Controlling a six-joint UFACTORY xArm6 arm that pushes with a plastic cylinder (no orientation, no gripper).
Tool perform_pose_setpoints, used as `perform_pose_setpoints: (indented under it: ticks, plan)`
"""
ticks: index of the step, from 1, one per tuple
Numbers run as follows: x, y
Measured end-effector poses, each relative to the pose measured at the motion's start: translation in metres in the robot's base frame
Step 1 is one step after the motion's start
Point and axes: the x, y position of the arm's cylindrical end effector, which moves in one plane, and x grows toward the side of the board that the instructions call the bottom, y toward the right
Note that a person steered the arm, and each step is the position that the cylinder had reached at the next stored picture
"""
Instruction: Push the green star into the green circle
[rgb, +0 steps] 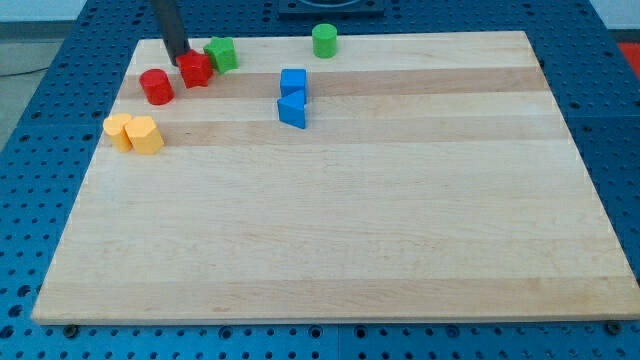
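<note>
Approach step: my tip (181, 62), a bare rod with no pincer, sits far left, touching red block (195, 70), just left of green star (221, 54). Next: push star right toward green circle (324, 41).

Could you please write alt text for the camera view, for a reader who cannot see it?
My tip sits at the wooden board's top-left, beside a red block and the green star; the green circle stands further right. Another red block, two yellow blocks and two blue blocks lie nearby.
</note>
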Motion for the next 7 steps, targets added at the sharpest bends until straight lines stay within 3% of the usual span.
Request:
perform_pose_setpoints:
  ticks: [7]
  plan:
    - [-0.018,0.119]
